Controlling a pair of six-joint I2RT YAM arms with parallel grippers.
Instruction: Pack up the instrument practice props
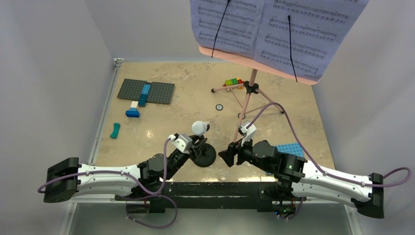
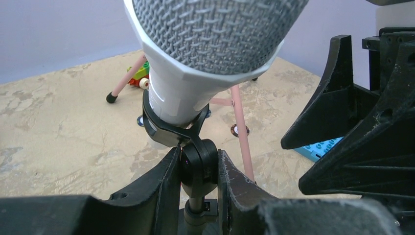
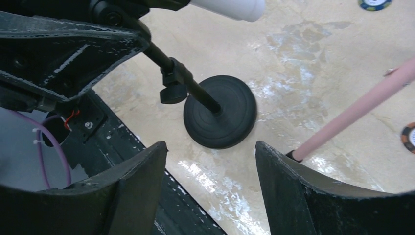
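**Mic stand (image 3: pixel 220 110) gripped at its swivel, low centre of the top view.**
Left gripper (image 2: pixel 198 157) fingers clamp the black joint just beneath the grey-white microphone (image 2: pixel 210 44). Right gripper (image 3: pixel 210 166) fingers stand apart, the stand's round base beyond their gap. Farther, upper right, the pink music stand (image 1: pixel 251 87) carries lavender pages (image 1: pixel 274 29), their printed staves too small to read.

The sheet-music pages (image 1: pixel 274 29) run off the overhead view's top edge and hide nearly all of the pink desk (image 1: pixel 230 55). The right arm (image 1: pixel 303 171) covers part of a blue plate (image 1: pixel 289 148); a disc (image 1: pixel 219 107) is too small to identify. From the left wrist, the microphone (image 2: pixel 205 58) is cropped at its crown — the mic stand (image 2: pixel 198 166) has its base hidden below.
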